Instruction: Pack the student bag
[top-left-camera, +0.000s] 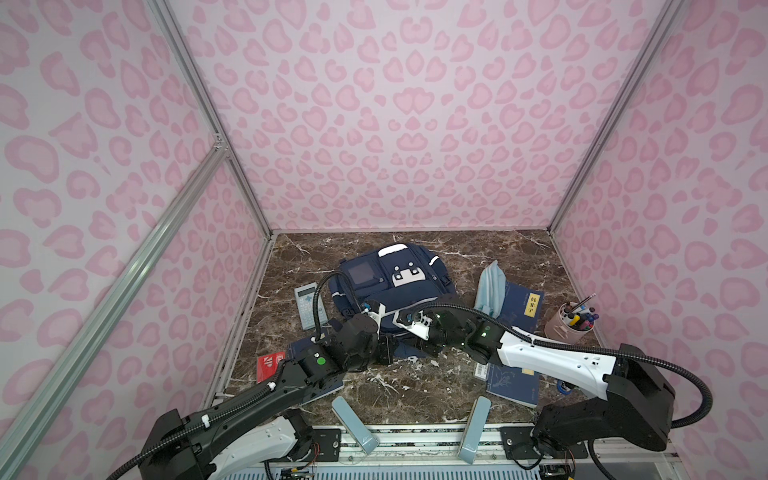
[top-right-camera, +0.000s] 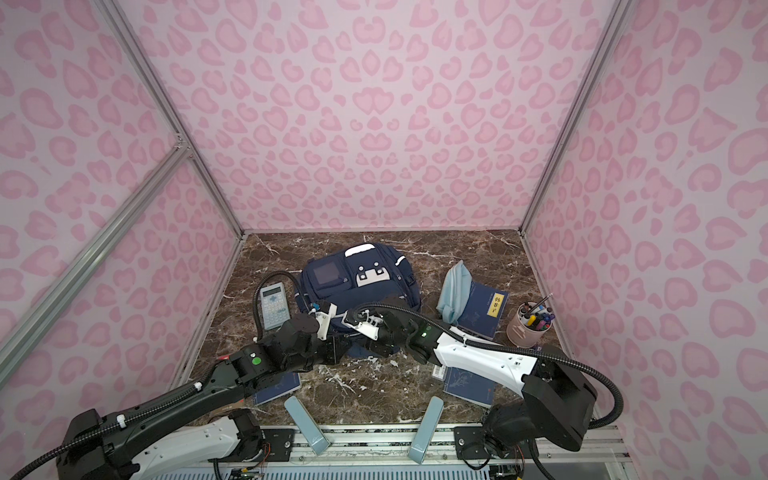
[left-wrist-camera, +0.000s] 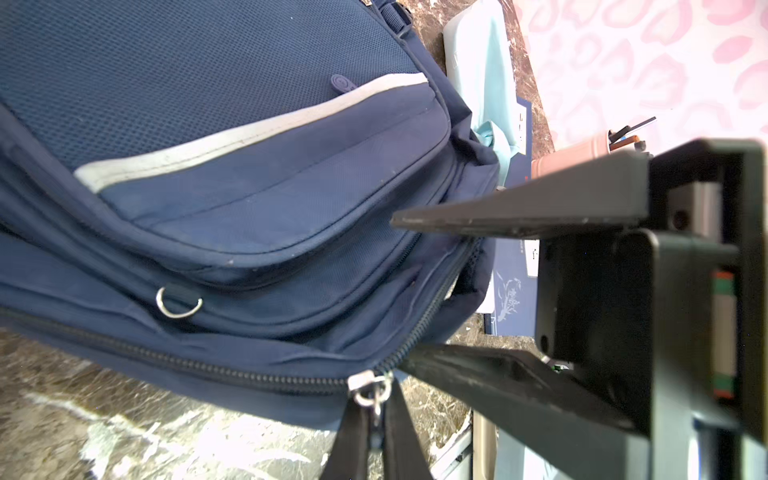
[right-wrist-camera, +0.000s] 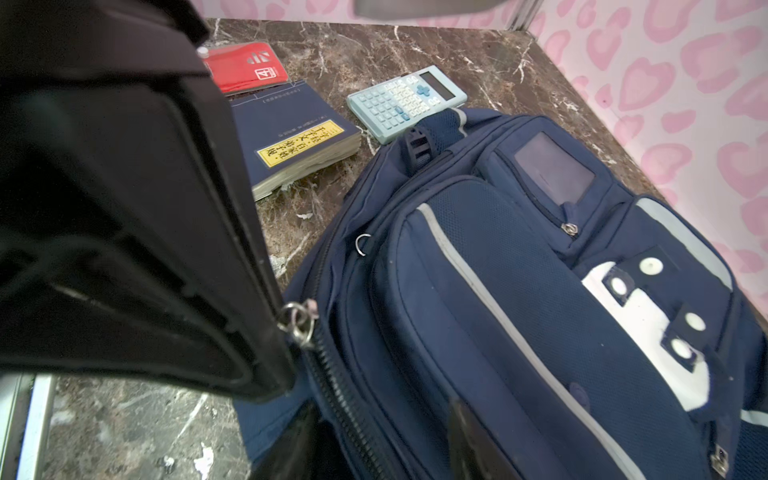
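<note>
Zipper pull (left-wrist-camera: 366, 385) clamped by left gripper (left-wrist-camera: 376, 405); right gripper (left-wrist-camera: 399, 291) held jaws-apart at student bag (top-left-camera: 415, 291) — three navy books (top-left-camera: 517, 309), one labelled 韩非子.

Both arms are mostly black, with boxy joints. The left arm (top-left-camera: 249, 399) has a white base link (top-left-camera: 257, 440), a green dot (top-left-camera: 320, 360) and white zip ties (top-left-camera: 205, 420). The right arm (top-left-camera: 636, 399) has a white forearm shell (top-left-camera: 552, 361) and green lights (top-left-camera: 484, 332). A ribbed black hose (top-left-camera: 317, 299) runs along each. White camera mounts (top-left-camera: 376, 311) cap the wrists. The right gripper (left-wrist-camera: 397, 291) has flat, tapering black fingers (left-wrist-camera: 519, 212) on a steel rail (left-wrist-camera: 725, 332) with red and green end caps.
</note>
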